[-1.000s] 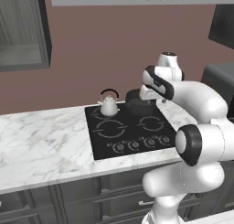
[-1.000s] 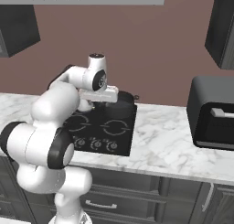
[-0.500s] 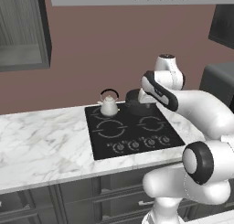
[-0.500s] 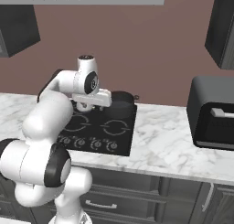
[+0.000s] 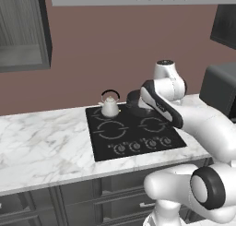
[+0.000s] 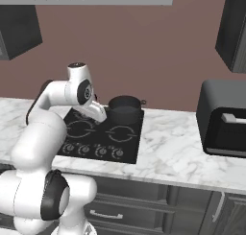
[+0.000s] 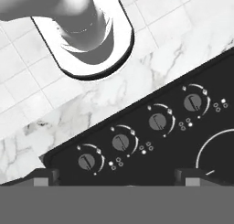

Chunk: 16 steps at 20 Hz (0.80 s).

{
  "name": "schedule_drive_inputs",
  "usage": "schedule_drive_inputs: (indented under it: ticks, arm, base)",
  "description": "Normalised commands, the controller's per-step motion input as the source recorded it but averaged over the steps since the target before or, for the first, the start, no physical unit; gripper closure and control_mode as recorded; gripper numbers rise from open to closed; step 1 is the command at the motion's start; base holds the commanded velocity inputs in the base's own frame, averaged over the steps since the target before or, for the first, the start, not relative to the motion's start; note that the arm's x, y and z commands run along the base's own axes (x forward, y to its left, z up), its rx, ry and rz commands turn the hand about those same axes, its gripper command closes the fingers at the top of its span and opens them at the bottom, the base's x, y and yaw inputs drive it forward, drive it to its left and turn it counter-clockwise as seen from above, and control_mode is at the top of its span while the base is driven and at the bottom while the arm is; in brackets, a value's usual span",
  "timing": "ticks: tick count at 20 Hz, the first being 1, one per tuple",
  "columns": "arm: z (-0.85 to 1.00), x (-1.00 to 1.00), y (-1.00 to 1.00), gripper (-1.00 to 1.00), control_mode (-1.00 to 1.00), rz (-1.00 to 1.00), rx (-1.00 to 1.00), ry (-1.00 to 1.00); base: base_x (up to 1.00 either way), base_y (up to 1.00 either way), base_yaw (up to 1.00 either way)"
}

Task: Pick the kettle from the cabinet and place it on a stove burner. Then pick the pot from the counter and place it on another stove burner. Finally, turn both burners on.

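Kitchen, both vessels on the cooktop: the marble counter (image 5: 41, 146) carries the black cooktop (image 5: 133, 135), and my arm (image 5: 184, 114) reaches over its right half.

The pot (image 6: 125, 109) sits on the back burner at the right, the kettle (image 5: 110, 106) on the back burner at the left, its black handle arched above the lid. The two stand close together. By my reading the placing is done and only the burners remain to be lit.

In the hand view my gripper (image 7: 116, 175) looks straight down on the front strip of the cooktop, its two fingertips (image 7: 45, 176) set wide apart and holding nothing.

The four knobs (image 7: 122, 143) run in a row that climbs from about 8 o'clock to 2 o'clock across that view, so their line lies skewed to the line between my fingertips. The row is just ahead of the tips, at 12 o'clock; the leftmost knob (image 7: 87, 161) is nearest.

My judgement: the wrist needs a turn and a short drop before the tips can straddle one knob. Which knob governs which burner I cannot tell from the small dot marks beside them.
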Motion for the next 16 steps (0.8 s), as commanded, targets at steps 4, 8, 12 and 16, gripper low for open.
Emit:
schedule_drive_inputs:
  ticks: [4, 8, 12, 16]
  arm:
    - [0.0, -0.32, 0.12, -1.0, -1.0, -0.39, 0.0, 0.0]
    - [0.02, -0.22, 0.02, -1.0, -1.0, -0.21, 0.0, 0.0]
    - [0.0, -0.12, 0.0, -1.0, -1.0, 0.02, 0.0, 0.0]
    - [0.0, -0.12, 0.02, -1.0, -1.0, 0.13, 0.0, 0.0]
  base:
    - [0.0, 0.0, 0.0]
    - [0.0, 0.0, 0.0]
    - [0.0, 0.0, 0.0]
    - [0.0, 0.0, 0.0]
